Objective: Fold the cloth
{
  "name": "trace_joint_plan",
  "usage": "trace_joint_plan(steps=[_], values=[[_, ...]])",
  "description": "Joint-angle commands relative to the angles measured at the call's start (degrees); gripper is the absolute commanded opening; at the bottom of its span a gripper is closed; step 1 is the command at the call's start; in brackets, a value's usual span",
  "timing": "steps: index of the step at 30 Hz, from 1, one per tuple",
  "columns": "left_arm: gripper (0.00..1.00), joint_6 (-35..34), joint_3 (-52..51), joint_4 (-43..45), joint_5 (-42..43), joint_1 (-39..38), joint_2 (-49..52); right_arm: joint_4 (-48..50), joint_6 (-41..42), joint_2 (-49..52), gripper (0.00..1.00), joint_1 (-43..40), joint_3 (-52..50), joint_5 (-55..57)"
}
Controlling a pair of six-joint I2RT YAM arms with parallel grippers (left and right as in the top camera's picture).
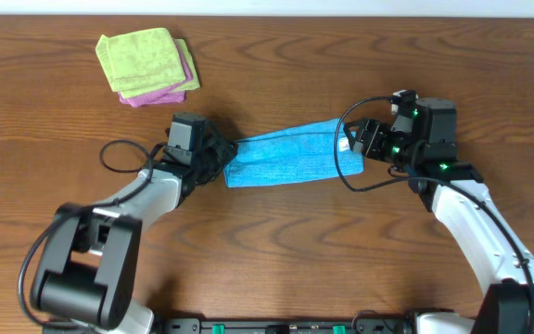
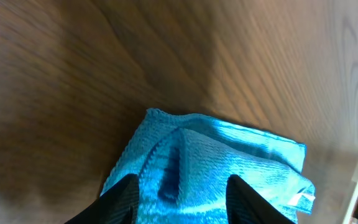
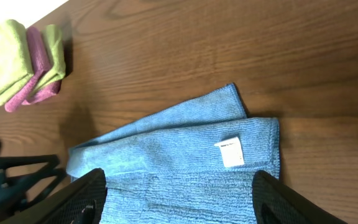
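The sky-blue cloth (image 1: pixel 290 155) lies folded into a long strip across the table's middle, its white tag (image 1: pixel 342 145) near the right end. My left gripper (image 1: pixel 219 155) is at the cloth's left end, fingers open and straddling the cloth (image 2: pixel 210 162). My right gripper (image 1: pixel 367 142) is at the right end, fingers spread wide open over the cloth (image 3: pixel 179 162), with the tag (image 3: pixel 230 152) between them. Neither gripper is closed on the fabric.
A lime-green folded cloth (image 1: pixel 139 56) sits on a pink-purple folded cloth (image 1: pixel 170 85) at the back left, also in the right wrist view (image 3: pixel 17 59). Black cables loop beside both arms.
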Motion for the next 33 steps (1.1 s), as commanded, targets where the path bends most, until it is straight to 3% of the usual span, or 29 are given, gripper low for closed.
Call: trace_joint_plan(steps=[1, 14, 23, 33], values=[[0.45, -2.47, 0.79, 1.57, 2.93, -0.31, 2.19, -0.63, 0.2, -1.01, 0.74, -0.22, 0.98, -0.61], [0.29, -4.09, 0.79, 7.02, 4.26, -0.31, 3.41, -2.12, 0.17, -1.01, 0.71, -0.22, 0.98, -0.59], [0.06, -4.07, 0.76, 6.08, 3.72, -1.18, 5.42, -2.12, 0.2, -1.01, 0.7, -0.22, 0.98, -0.61], [0.06, -0.52, 0.81, 6.43, 4.94, 1.66, 3.26, -3.41, -0.46, -1.01, 0.7, -0.22, 0.98, -0.24]])
